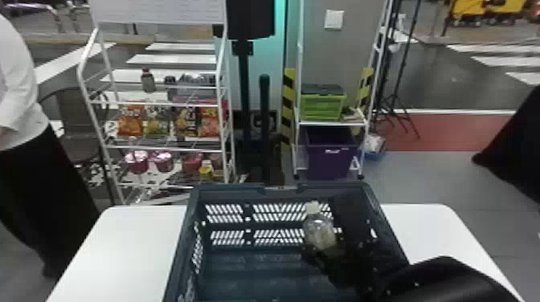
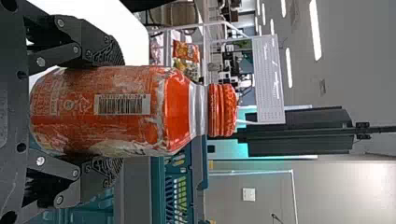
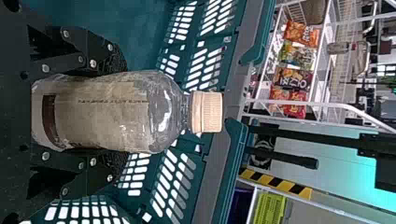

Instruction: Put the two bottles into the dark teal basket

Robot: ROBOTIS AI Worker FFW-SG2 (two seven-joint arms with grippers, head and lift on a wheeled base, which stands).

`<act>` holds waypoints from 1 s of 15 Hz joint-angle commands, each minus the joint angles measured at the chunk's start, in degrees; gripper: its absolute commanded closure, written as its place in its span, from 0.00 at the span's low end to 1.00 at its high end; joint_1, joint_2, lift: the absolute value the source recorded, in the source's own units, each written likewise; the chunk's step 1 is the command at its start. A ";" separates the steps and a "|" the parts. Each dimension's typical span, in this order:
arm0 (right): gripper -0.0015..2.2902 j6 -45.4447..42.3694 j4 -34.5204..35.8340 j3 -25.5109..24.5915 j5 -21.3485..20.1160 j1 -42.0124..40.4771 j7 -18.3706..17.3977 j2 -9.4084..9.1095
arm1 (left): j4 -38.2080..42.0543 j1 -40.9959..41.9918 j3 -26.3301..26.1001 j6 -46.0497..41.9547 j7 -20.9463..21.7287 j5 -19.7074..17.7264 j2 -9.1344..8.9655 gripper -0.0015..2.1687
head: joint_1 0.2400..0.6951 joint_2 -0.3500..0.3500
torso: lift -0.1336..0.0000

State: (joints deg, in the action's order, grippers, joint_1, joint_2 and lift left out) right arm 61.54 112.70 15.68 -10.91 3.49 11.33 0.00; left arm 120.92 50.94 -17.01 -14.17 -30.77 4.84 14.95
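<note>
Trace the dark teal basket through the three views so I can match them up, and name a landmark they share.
Head view: the basket is at the picture's lower middle.
Left wrist view: the basket is farther off, partly hidden by the orange-red bottle.
Right wrist view: the basket lies behind the pale-capped bottle.
Shared landmark: the snack bags.
</note>
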 commanded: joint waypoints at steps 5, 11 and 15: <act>0.26 6.80 0.15 0.58 1.42 1.26 0.01 -0.05 | -0.42 -0.41 -0.04 0.07 0.01 -0.27 0.08 0.99 | 0.57 0.50 | 1.00; 0.05 8.04 1.56 0.58 1.77 1.61 0.44 -0.05 | -0.42 -0.41 -0.04 0.07 0.01 -0.44 0.52 0.99 | 0.57 0.50 | 1.00; 0.05 1.36 6.31 0.32 3.00 -1.64 1.76 -0.05 | -0.16 -0.23 -0.04 0.07 -0.08 -0.53 0.96 0.99 | 0.57 0.50 | 1.00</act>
State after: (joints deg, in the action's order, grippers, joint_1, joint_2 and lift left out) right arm 65.02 117.02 16.03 -8.07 3.12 13.04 0.00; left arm 120.69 50.67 -17.05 -14.10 -30.84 4.31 15.80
